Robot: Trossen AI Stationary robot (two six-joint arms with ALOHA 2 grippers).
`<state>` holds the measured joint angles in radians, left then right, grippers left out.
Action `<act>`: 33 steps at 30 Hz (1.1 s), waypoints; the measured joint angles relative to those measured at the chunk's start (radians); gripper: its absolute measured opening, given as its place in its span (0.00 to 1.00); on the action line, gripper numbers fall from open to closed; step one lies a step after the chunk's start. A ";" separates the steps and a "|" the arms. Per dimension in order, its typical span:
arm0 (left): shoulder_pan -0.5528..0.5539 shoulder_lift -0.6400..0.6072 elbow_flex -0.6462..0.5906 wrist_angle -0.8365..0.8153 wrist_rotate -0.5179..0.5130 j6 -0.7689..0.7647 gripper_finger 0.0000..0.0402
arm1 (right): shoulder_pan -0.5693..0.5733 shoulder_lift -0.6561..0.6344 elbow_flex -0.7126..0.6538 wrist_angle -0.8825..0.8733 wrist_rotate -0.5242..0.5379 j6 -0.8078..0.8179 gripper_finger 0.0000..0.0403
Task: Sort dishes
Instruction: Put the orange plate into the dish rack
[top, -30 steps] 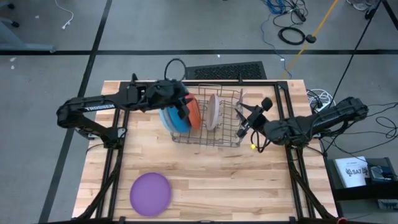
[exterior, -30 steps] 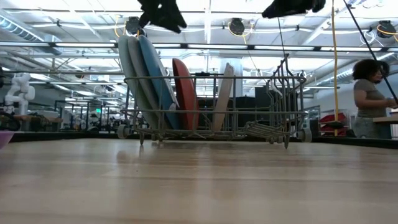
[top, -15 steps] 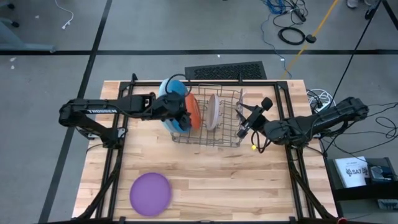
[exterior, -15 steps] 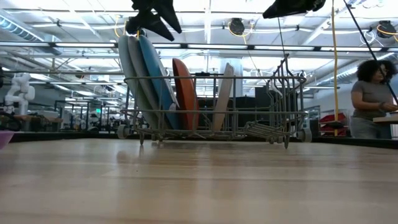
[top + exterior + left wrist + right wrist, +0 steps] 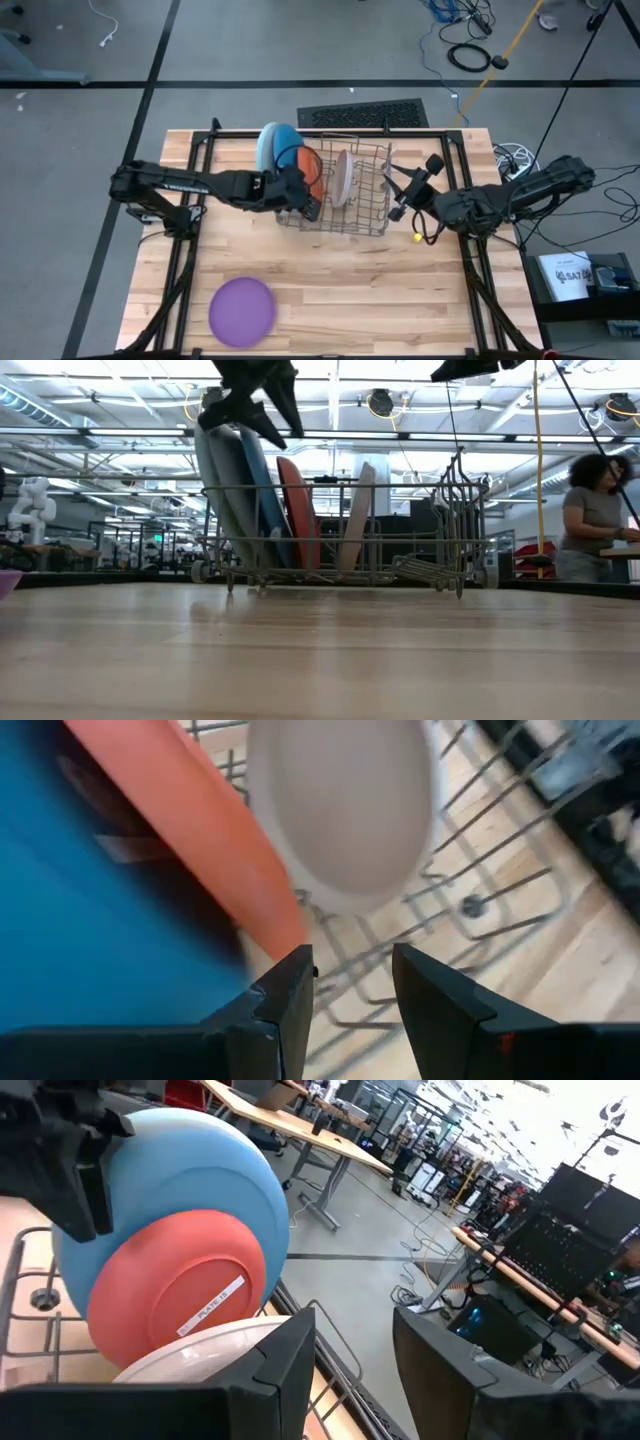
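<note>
A purple plate (image 5: 241,308) lies flat at the near left of the wooden counter (image 5: 330,280), well apart from everything else. Farther back stands the grey wire dish rack (image 5: 345,190). The left arm reaches in from the left, stretched low, its left tool (image 5: 308,208) at the rack's near left corner just beside the orange plate (image 5: 313,180); its fingers are parted with nothing between them. The right arm comes in from the right, its right tool (image 5: 398,200) by the rack's right end, fingers apart and empty. In the rack, upright on edge, stand large blue plates (image 5: 235,485) at the left end, then the orange plate, then an off-white plate (image 5: 341,178). A person (image 5: 592,520) stands beyond the counter.
</note>
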<state>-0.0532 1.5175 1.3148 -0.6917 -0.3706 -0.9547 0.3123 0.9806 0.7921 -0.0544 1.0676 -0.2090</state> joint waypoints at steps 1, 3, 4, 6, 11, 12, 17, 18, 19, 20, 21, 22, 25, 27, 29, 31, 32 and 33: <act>-0.011 -0.001 0.001 0.006 -0.010 -0.014 0.35 | 0.004 -0.008 0.000 -0.005 0.000 -0.005 0.33; -0.031 -0.001 0.011 0.000 -0.048 -0.036 0.35 | 0.012 -0.024 0.000 -0.021 0.000 -0.009 0.33; -0.039 -0.001 0.013 -0.001 -0.070 -0.050 0.35 | 0.016 -0.032 0.000 -0.031 0.000 -0.009 0.33; -0.046 -0.001 0.015 -0.010 -0.114 -0.087 0.35 | 0.021 -0.051 -0.001 -0.052 0.000 -0.002 0.33; -0.055 0.033 0.018 -0.011 -0.139 -0.175 0.35 | 0.040 -0.095 -0.001 -0.093 0.000 0.004 0.33; -0.058 0.047 0.018 -0.010 -0.138 -0.193 0.35 | 0.044 -0.103 -0.001 -0.100 0.000 0.004 0.33; -0.061 0.095 0.018 -0.020 -0.135 -0.278 0.35 | 0.073 -0.144 -0.001 -0.131 0.000 0.006 0.33; -0.063 0.101 0.017 -0.027 -0.135 -0.295 0.35 | 0.080 -0.151 -0.001 -0.136 0.000 0.006 0.33; -0.065 0.103 0.017 -0.031 -0.135 -0.308 0.35 | 0.088 -0.158 -0.001 -0.145 0.000 0.007 0.33; -0.069 0.102 0.016 -0.029 -0.135 -0.320 0.35 | 0.094 -0.163 -0.001 -0.155 0.001 0.011 0.33; -0.074 0.100 0.017 -0.024 -0.136 -0.324 0.35 | 0.100 -0.167 -0.001 -0.160 0.000 0.014 0.33; -0.080 0.097 0.019 -0.025 -0.137 -0.332 0.35 | 0.105 -0.171 -0.001 -0.166 0.000 0.014 0.33; -0.096 0.091 0.034 -0.055 -0.163 -0.359 0.35 | 0.116 -0.176 -0.001 -0.170 0.001 0.014 0.33; -0.102 0.090 0.044 -0.096 -0.180 -0.384 0.35 | 0.120 -0.175 -0.001 -0.170 0.000 0.010 0.33; -0.101 0.090 0.049 -0.152 -0.182 -0.421 0.35 | 0.122 -0.175 -0.001 -0.170 0.000 0.008 0.33; -0.101 0.090 0.049 -0.193 -0.183 -0.456 0.35 | 0.122 -0.176 -0.001 -0.173 0.000 0.009 0.33; -0.101 0.090 0.049 -0.202 -0.184 -0.467 0.35 | 0.122 -0.176 -0.001 -0.177 0.000 0.009 0.33; -0.101 0.090 0.049 -0.202 -0.185 -0.475 0.35 | 0.122 -0.176 -0.001 -0.177 0.000 0.009 0.33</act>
<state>-0.1539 1.6077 1.3636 -0.8941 -0.5556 -1.4293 0.4343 0.8051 0.7914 -0.2311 1.0679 -0.1997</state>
